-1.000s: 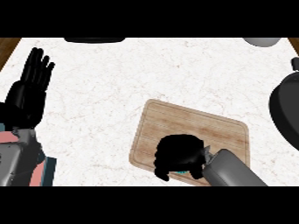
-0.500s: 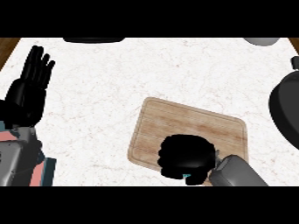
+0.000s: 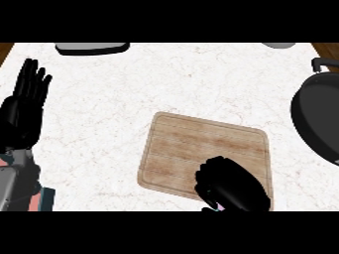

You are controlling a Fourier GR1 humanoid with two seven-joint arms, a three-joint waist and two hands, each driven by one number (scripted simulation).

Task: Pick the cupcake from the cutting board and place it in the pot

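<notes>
The wooden cutting board (image 3: 194,144) lies on the white counter, right of centre. My right hand (image 3: 231,187) sits over the board's near right part with its fingers curled. It hides the cupcake, of which only a pale sliver (image 3: 218,208) shows at the hand's lower edge. The black pot (image 3: 326,121) stands at the right edge, apart from the hand. My left hand (image 3: 22,111) rests open at the far left, fingers up.
A grey dish (image 3: 92,48) lies at the counter's far edge, and another grey item (image 3: 278,44) at the far right. The pot's handles (image 3: 327,63) stick out at its far and near ends. Wooden floor shows beyond both far corners.
My right hand has shifted a little right and toward the near edge over the board, and its forearm no longer shows. The left hand has not moved.
</notes>
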